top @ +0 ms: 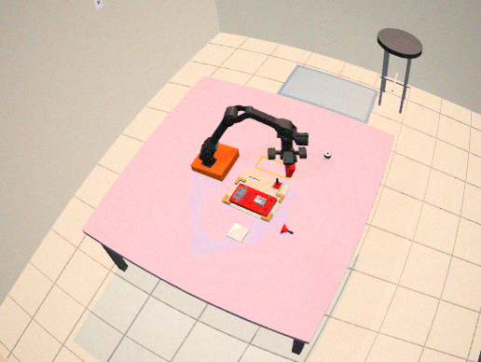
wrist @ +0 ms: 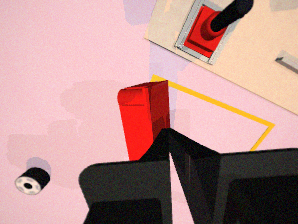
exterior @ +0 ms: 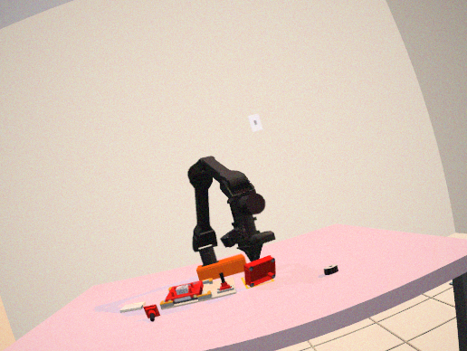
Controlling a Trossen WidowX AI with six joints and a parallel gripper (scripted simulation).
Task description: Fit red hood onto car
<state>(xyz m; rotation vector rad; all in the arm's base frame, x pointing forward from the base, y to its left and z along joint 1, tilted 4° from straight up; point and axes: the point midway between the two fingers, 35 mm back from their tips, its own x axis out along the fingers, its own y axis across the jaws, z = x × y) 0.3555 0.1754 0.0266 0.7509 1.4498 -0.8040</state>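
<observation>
Pincer [top: 290,162] [exterior: 256,259] [wrist: 166,132] stands closed over the pink table [top: 177,257] [exterior: 385,249] [wrist: 60,60], beige wall [top: 93,93] [exterior: 136,90] and tiled floor [top: 410,261] [exterior: 398,317] beyond

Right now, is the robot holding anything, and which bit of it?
The hood is held. The gripper is shut, with a thin edge wall of the red hood between its fingers; the hood stands on edge by them.

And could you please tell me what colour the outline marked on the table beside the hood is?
Yellow; it shows best in the wrist view.
</observation>
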